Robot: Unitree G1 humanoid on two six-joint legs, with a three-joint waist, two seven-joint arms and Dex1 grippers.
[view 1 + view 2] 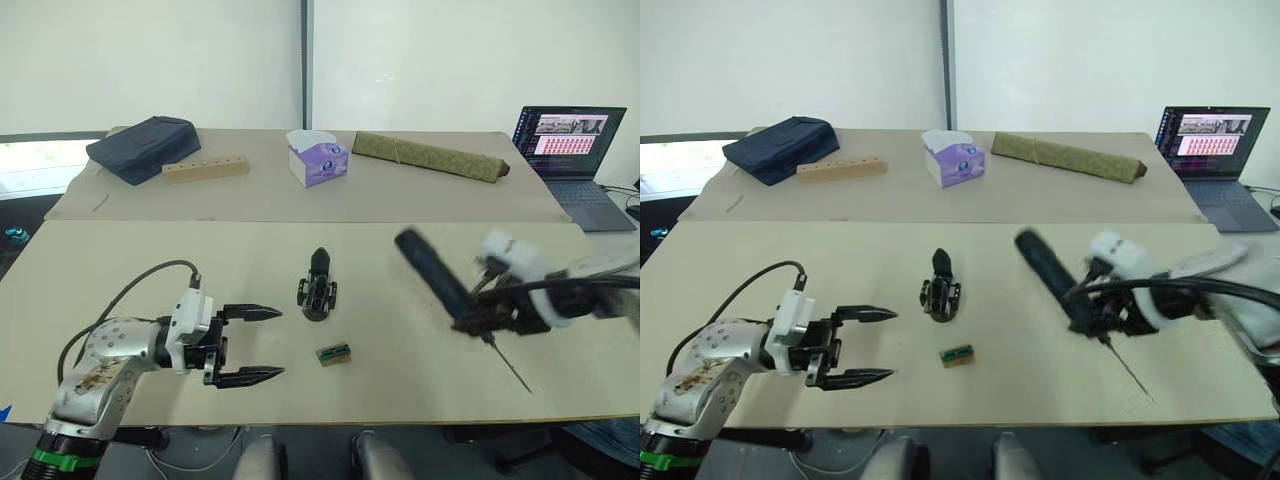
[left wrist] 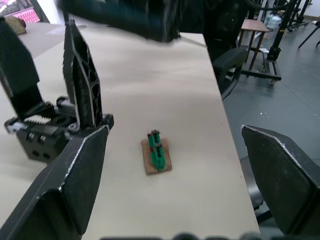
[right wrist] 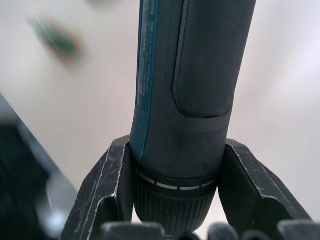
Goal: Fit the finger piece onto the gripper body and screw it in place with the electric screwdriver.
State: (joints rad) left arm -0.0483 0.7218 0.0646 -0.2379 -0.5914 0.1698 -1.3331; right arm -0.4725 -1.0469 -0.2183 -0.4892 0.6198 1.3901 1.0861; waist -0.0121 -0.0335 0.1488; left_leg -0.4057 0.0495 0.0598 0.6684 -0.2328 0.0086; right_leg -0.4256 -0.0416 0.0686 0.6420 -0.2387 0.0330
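Note:
The gripper body lies at the middle of the table, black, with pointed fingers sticking out; I cannot tell the finger piece apart from them. It also stands close in the left wrist view. My left gripper hovers open to its left, near the front edge, with nothing between its fingers. At the right, my right gripper is shut on the electric screwdriver, which is held tilted above the table with its thin bit pointing down toward the front right. Both fingers clamp its lower barrel.
A small green-and-brown block lies in front of the gripper body. Along the back are a dark bag, a wooden block with holes, a tissue box, an olive rolled bundle and a laptop.

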